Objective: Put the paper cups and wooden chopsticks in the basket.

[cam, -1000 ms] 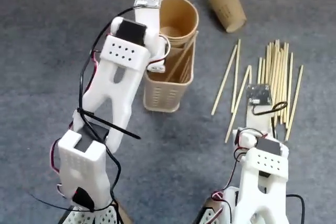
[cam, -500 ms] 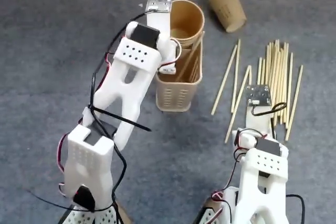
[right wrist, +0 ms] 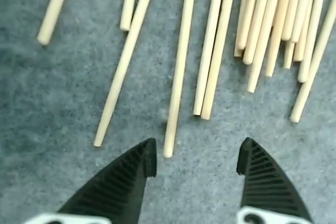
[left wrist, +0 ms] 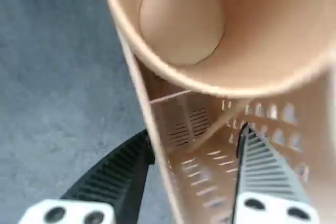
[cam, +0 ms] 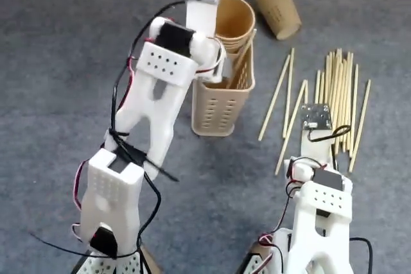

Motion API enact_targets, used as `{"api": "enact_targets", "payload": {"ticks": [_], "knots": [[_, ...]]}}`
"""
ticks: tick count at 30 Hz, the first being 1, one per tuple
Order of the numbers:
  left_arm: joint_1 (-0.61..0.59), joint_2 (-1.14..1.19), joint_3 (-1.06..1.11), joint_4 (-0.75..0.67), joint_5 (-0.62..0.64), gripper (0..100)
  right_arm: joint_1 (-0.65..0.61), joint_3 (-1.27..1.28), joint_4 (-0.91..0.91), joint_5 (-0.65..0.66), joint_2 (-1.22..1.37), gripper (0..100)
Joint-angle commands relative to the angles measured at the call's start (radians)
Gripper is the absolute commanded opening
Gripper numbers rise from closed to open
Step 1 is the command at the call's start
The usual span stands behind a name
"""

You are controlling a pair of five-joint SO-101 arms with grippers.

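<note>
Basket (cam: 215,110) packing is under way on a grey table (cam: 51,62). At upper centre of the high view, the left gripper (left wrist: 195,145) is straddling one side wall of the basket. One finger (left wrist: 126,177) is sitting outside the wall and the other (left wrist: 260,171) inside, and the jaws are standing apart rather than clamped on the plastic. The basket is standing upright just right of that arm. It is already holding nested cups (cam: 234,14) at its upper end and a single packed chopstick (cam: 241,56) leaning below them.

One loose cup (cam: 279,9) is lying on its side up and to the right of the basket, near its rim but apart from it. Further right, loose chopsticks (cam: 337,94) are lying spread over the table, their long axes running up and down the frame, roughly in line with the right arm. The right gripper (right wrist: 197,153) is hovering low over the spread's lower left edge, jaws apart and empty. In its wrist view the stick ends are lying just ahead of the gap and running lengthwise away from the fingers, so a pinch would likely be crossing a stick's axis squarely. The right arm is looking much the nearer one for the loose chopsticks, while the loose cup is lying closer to the left gripper.
</note>
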Motion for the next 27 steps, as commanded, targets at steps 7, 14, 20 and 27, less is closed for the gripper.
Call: {"api": "enact_targets", "payload": {"ticks": [7,14,20,27], "knots": [[-0.073,-0.166,-0.165,0.041,-0.074,25,-0.007,0.056,-0.077,0.002,-0.015,25.2],[-0.219,-0.341,-0.165,0.041,-0.075,25,-0.002,0.056,-0.096,0.002,-0.015,25.2],[-0.390,-0.501,-0.068,0.044,-0.147,22,0.038,0.030,-0.124,0.002,-0.015,25.2],[-0.390,-0.866,0.432,0.038,-0.196,21,0.200,-0.305,-0.252,-0.026,0.008,25.2]]}}
